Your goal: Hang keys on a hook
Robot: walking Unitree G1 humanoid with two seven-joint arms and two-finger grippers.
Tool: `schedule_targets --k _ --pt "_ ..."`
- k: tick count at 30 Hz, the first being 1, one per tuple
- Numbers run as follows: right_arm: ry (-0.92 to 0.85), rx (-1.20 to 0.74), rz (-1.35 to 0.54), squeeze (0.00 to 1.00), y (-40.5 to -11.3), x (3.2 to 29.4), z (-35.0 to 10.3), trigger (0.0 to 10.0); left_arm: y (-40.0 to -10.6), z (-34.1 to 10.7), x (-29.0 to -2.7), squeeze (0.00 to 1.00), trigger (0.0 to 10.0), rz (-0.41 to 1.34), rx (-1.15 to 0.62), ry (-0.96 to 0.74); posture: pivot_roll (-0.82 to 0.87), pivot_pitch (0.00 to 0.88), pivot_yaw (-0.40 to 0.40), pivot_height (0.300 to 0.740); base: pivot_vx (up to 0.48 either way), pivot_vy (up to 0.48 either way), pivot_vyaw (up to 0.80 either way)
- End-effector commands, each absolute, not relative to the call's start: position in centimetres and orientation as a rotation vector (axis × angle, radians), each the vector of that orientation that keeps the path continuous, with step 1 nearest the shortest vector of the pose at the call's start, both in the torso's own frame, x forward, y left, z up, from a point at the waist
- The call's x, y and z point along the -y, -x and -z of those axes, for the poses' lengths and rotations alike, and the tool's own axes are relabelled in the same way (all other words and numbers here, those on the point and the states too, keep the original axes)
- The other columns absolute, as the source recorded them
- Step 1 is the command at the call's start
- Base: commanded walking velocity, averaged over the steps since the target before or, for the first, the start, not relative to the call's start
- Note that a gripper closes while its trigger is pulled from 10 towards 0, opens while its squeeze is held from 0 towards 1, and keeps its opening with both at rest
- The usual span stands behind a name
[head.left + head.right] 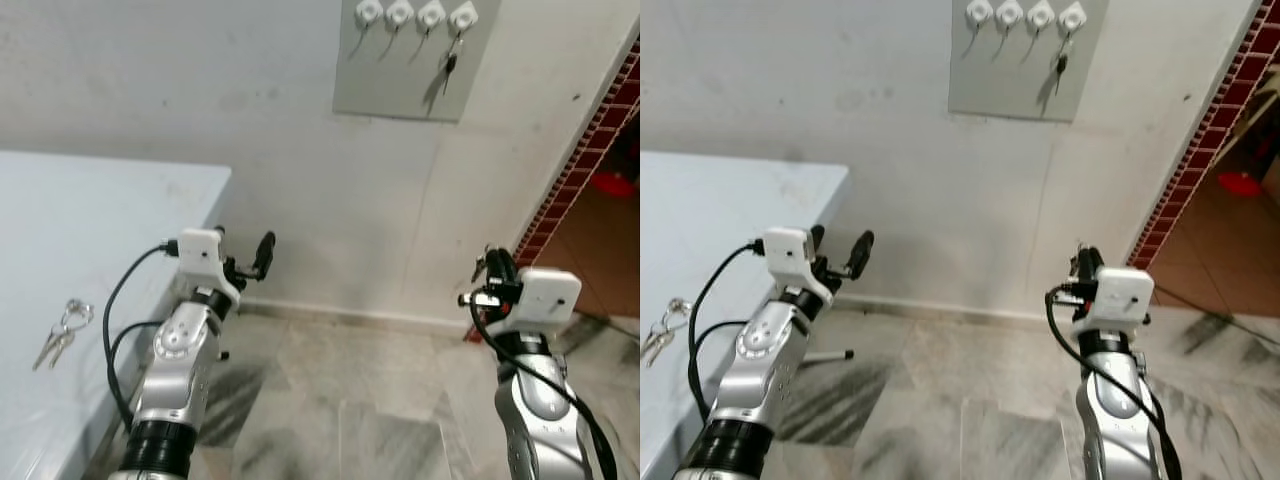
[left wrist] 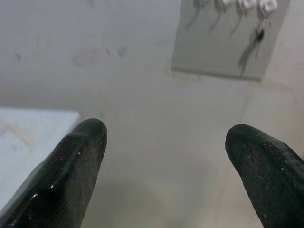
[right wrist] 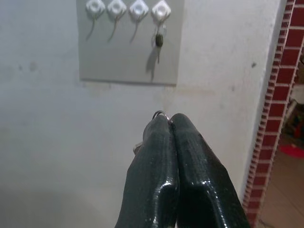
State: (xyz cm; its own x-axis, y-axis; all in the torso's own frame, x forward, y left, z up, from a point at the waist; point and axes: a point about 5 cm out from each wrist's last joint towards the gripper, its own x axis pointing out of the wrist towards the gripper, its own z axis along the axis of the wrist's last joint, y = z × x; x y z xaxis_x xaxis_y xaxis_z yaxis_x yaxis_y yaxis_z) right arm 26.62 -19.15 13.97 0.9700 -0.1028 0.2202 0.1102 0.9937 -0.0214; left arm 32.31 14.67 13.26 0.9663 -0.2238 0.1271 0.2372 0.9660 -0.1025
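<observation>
Right wrist view is showing the nearest thing first: the right hand [image 3: 170, 124] is pinching its two black fingers tight together, and a small silver key ring [image 3: 159, 114] is peeking out at their tips, so it is gripping a set of keys, though little more than the ring and a sliver of metal beside it can be made out. The left hand [image 1: 245, 258] is hovering beside the counter [image 1: 100, 230] edge with its fingers spread wide and nothing between them. A second bunch of keys [image 1: 62, 331] is lying flat on the counter, off to that arm's outer side.

Farther off, up on the wall, a grey hook board [image 3: 129, 61] is carrying four white hooks in a row. The rightmost hook [image 3: 161, 9] is already bearing a dark key [image 3: 159, 41] hanging straight down; the other three are looking free, each with a thin wire hook curling below its white cap.

From the right hand, the board is lying ahead and well above, a little toward the robot's left. That arm is looking the better placed, and the ring will likely need lifting up and over a free hook's tip.
</observation>
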Motion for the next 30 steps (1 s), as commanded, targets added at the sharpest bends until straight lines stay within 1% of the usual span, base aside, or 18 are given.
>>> schedule_targets --k 1,30 --pt "0.034 0.240 0.124 0.00 -26.55 19.37 -14.63 10.0 -32.34 -13.76 -14.44 0.00 10.0 0.241 0.122 0.117 -0.03 0.001 -0.018 0.740 0.315 0.000 0.00" --pt "0.019 0.222 0.119 0.00 -26.30 18.99 -14.34 10.0 -32.22 -13.84 -14.13 0.00 10.0 0.241 0.102 0.151 -0.03 0.004 -0.021 0.740 0.319 0.000 0.00"
